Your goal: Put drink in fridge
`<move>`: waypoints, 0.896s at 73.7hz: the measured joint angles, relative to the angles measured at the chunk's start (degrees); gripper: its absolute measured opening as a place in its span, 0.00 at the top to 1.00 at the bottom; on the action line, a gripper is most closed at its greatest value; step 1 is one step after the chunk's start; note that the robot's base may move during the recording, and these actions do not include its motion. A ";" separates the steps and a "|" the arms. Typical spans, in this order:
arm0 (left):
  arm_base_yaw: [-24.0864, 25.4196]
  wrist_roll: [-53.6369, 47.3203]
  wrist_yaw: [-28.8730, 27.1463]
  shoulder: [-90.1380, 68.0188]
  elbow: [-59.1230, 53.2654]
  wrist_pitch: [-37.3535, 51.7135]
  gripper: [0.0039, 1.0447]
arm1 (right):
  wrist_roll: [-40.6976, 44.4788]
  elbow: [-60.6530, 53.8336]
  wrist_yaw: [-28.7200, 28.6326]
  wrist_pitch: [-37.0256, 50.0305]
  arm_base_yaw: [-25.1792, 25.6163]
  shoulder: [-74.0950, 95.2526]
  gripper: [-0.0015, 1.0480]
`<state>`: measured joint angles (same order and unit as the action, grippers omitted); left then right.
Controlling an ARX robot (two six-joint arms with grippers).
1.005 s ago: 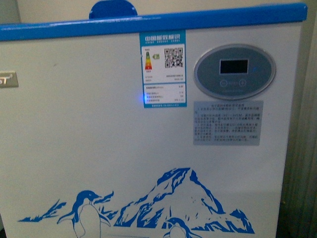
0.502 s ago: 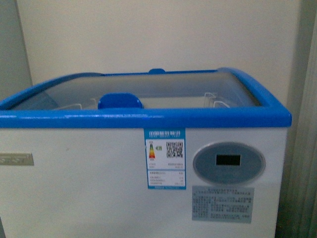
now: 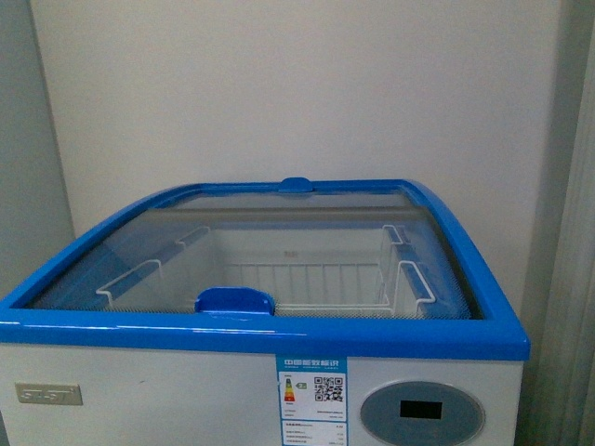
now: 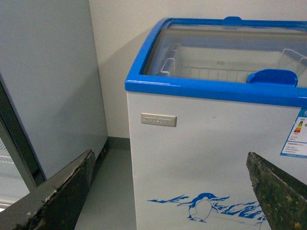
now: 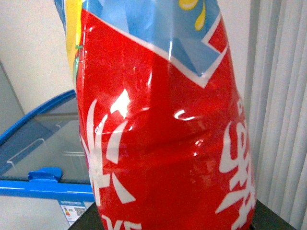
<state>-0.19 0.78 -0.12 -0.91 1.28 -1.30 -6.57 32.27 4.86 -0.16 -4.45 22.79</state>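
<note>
Climbing from the fridge's [image 3: 167, 395] front panel, the front view now looks over its shut glass lid [image 3: 279, 228]. The right claw [image 5: 175, 221] grips the bottle [image 5: 158, 120] outside the fridge, and the left claw [image 4: 168, 160] gapes empty before it. That lid likely needs sliding first.

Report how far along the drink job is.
Done: the drink looks squeezed in the right tool, and the fridge stands right in front. In hand: getting at the lid, which is shut; the left tool is open and empty. Left: slide the lid by its handle, then lower the drink inside.
</note>
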 joint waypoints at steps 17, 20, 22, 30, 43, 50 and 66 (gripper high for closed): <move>2.34 5.90 9.25 -32.63 7.48 20.81 0.08 | 0.07 0.00 -0.02 0.00 0.00 0.00 0.67; 1.68 4.46 11.43 -39.87 10.34 27.82 0.08 | 0.07 0.00 0.00 0.00 0.00 0.00 0.67; 1.20 3.43 12.66 -43.36 11.87 30.95 0.08 | 0.09 0.00 0.02 0.00 0.00 0.00 0.67; -1.81 -4.61 19.63 -59.23 21.07 41.90 0.08 | 0.07 0.00 0.02 0.00 0.00 -0.02 0.67; -7.50 -22.10 29.70 -79.91 39.71 36.48 0.08 | 0.13 0.00 0.02 0.00 0.00 -0.02 0.67; -9.66 -31.12 32.48 -85.22 47.21 30.05 0.08 | 0.13 0.00 0.04 0.00 0.00 -0.02 0.67; -12.46 -48.89 34.49 -93.57 58.99 17.55 0.08 | 0.13 0.00 0.04 0.00 0.00 -0.02 0.67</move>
<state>-12.64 -48.12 34.37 -94.48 60.27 16.25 -6.44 32.27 4.91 -0.16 -4.45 22.76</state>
